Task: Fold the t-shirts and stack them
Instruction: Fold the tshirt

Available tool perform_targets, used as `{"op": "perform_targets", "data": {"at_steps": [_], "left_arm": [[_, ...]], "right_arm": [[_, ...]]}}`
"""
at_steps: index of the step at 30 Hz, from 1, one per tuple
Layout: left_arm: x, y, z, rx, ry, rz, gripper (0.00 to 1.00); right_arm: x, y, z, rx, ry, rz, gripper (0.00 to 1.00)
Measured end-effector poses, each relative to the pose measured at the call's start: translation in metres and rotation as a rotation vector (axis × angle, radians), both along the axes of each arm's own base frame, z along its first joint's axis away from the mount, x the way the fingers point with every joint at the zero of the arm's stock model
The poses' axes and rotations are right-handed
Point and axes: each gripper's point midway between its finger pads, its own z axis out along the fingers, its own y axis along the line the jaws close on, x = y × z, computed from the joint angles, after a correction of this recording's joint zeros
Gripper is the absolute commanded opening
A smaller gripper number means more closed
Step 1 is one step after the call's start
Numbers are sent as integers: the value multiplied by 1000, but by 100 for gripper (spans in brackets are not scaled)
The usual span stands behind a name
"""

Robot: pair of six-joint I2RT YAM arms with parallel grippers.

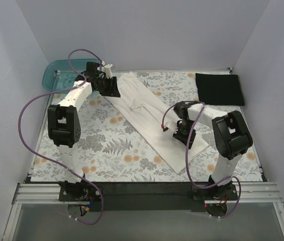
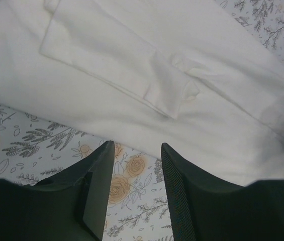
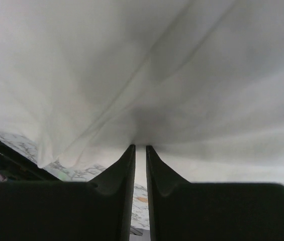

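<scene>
The cream-white t-shirt [image 1: 152, 118] lies folded into a long strip, running diagonally from back left to front right on the floral cloth. The black t-shirt [image 1: 219, 88] lies folded flat at the back right. My left gripper [image 1: 109, 88] is open and empty, just off the strip's back-left end; in the left wrist view it [image 2: 137, 145] hovers over the cloth at the white t-shirt's [image 2: 147, 65] edge. My right gripper [image 1: 182, 133] is at the strip's right edge near the front end. In the right wrist view it [image 3: 140, 146] is shut on a pinch of white t-shirt [image 3: 147, 75], down at the cloth.
The grey-and-orange floral cloth [image 1: 101, 145] covers the table. A translucent teal tub [image 1: 60, 75] stands at the back left corner, behind the left arm. Grey walls close in the back and sides.
</scene>
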Motion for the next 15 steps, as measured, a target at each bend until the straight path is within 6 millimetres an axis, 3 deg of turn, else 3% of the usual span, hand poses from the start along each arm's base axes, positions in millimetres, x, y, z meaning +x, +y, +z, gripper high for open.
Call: {"op": "perform_targets", "data": {"at_steps": [7,15], "left_arm": [[-8,13,-10,3,50,25,41],[-22,9,-24,14,103,6,40]], "right_arm": [[-59,59,1,47,98,170,20],[-114,130,2,141,301,217,21]]}}
